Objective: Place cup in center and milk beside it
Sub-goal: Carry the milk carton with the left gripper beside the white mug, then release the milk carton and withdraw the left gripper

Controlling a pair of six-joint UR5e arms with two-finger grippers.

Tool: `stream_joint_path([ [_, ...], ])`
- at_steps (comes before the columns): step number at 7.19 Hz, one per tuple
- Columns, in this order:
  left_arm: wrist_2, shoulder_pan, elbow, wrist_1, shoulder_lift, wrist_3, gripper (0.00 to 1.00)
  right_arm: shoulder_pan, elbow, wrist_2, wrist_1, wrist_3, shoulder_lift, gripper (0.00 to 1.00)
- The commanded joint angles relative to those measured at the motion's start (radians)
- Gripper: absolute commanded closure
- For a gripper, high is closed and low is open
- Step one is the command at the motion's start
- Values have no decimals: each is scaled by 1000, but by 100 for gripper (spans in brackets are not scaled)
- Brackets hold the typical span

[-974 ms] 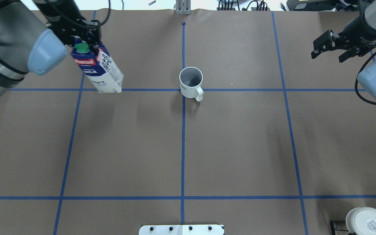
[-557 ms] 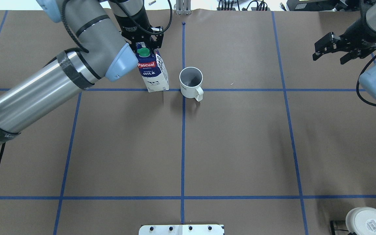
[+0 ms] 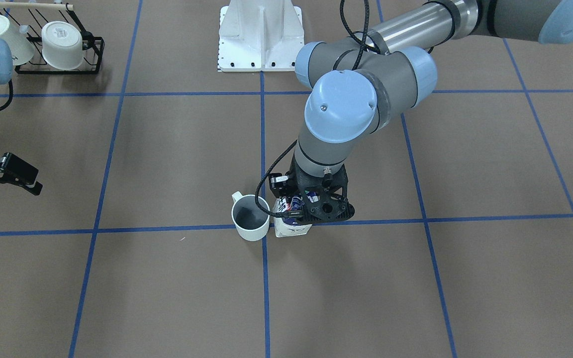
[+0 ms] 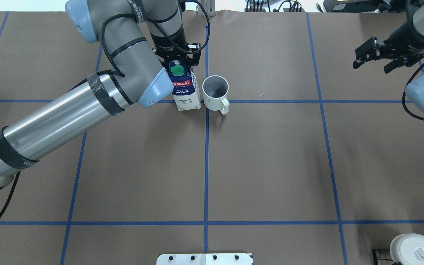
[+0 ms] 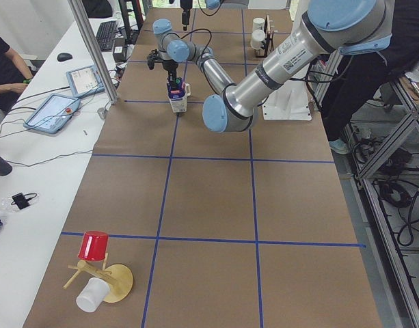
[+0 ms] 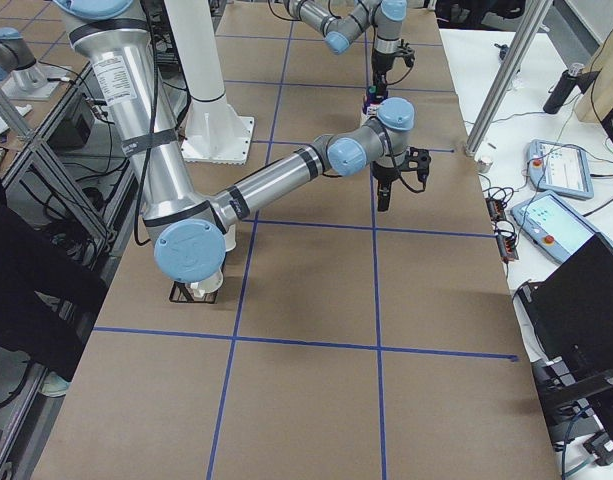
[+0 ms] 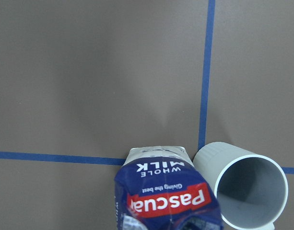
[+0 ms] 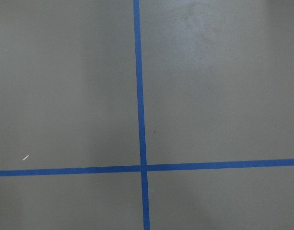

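Our left hand (image 4: 182,63) is clenched on the top of the milk carton (image 4: 187,94), which stands upright straight below it. The cup (image 4: 215,92) stands just beside the hand, toward our right arm, over a crossing of blue tape lines (image 4: 207,154). Overhead shows a sliver between carton and cup. The left wrist camera shows them all but touching. The front camera hides most of the carton behind the hand. Our right hand (image 4: 370,68) hangs spread and empty over the desk (image 4: 271,165).

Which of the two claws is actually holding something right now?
The left gripper, shut on the milk carton beside the cup; the right gripper hangs open and empty off to the side.
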Motion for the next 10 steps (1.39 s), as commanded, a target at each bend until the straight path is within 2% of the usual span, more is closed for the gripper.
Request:
stream_joint_path([
  [1,17,9,-16,-19,2,-36,2,0,1,-2,0,0,-1,0],
  [2,15,-16,-56,-3,5,-35,2,0,1,-9,0,0,-1,0],
  [4,7,-107,-283,175,74,5,2,-12,-21,-34,2,-1,-16,0],
  [5,6,-143,-491,237,234,152,2,-34,-51,-134,2,-53,-39,0],
  [6,-2,-246,-637,257,420,253,2,-19,-68,-203,0,-145,-77,0],
  [7,-108,-378,-650,259,538,466,2,51,-96,-187,-3,-232,-84,0],
  [8,-205,-513,-609,257,654,752,2,125,-108,-126,-15,-314,-98,0],
  [9,-228,-651,-551,259,744,1054,2,217,-164,-41,-14,-403,-102,0],
  [10,-233,-731,-500,223,845,1228,2,282,-203,3,-14,-532,-128,0],
])
